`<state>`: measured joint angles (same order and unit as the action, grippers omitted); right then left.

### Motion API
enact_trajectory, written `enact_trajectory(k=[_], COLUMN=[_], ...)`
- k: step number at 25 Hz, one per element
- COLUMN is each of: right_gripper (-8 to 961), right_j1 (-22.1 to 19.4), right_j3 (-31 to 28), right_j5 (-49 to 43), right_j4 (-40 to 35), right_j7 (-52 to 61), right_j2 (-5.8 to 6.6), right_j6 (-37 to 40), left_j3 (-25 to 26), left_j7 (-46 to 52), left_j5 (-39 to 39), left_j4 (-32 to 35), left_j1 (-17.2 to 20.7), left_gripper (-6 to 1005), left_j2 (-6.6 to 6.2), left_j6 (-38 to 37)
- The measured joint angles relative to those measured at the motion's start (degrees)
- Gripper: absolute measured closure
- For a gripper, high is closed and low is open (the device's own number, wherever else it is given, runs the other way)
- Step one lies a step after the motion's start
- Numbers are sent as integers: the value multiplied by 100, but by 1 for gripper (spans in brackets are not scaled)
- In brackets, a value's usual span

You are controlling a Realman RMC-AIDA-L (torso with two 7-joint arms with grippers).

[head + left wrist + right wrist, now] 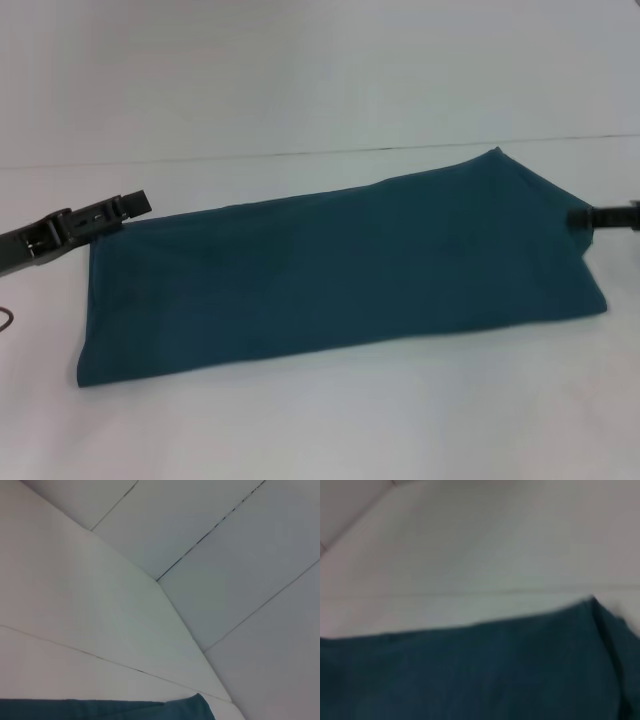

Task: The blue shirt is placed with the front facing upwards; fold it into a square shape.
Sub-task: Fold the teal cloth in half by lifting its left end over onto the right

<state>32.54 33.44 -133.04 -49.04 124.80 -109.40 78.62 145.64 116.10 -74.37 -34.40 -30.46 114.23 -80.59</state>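
The blue shirt (340, 270) lies on the white worktop (320, 420) as a long folded band, plain teal on its upper face with no lettering showing. It stretches between the two grippers, its far edge and its near edge resting flat on the worktop.

The left gripper (135, 207) sits at the band's far corner on the robot's left, its tips over the cloth's edge. From there the shirt runs away toward the other arm and toward the robot. Whether the fingers pinch the fabric, or touch it at all, cannot be told from the head view. The left wrist view shows only a thin strip of the blue shirt (125, 709) with one pointed corner against pale panels.

The right gripper (582, 220) hovers above the opposite end of the band, near the far corner, where the cloth bends into a short flap. Only its dark tip shows, so its opening cannot be told. In the right wrist view the blue shirt (480, 675) fills the part nearest the gripper, with the worktop beyond it.
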Motion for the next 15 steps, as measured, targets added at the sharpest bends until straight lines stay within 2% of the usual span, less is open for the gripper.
enact_trajectory(k=[7, 15], right_gripper=[27, 29], right_j1=[126, 147], right_j3=[-4, -55], right_j5=[-1127, -1216], right_j4=[-289, -261], right_j7=[949, 939], right_j2=[40, 0], right_j6=[391, 334], left_j3=[-38, -52], left_j7=[3, 54], left_j5=[30, 176], left_j4=[10, 24], left_j1=[12, 28], left_gripper=[150, 151], left_j2=[32, 63], left_j6=[-27, 205])
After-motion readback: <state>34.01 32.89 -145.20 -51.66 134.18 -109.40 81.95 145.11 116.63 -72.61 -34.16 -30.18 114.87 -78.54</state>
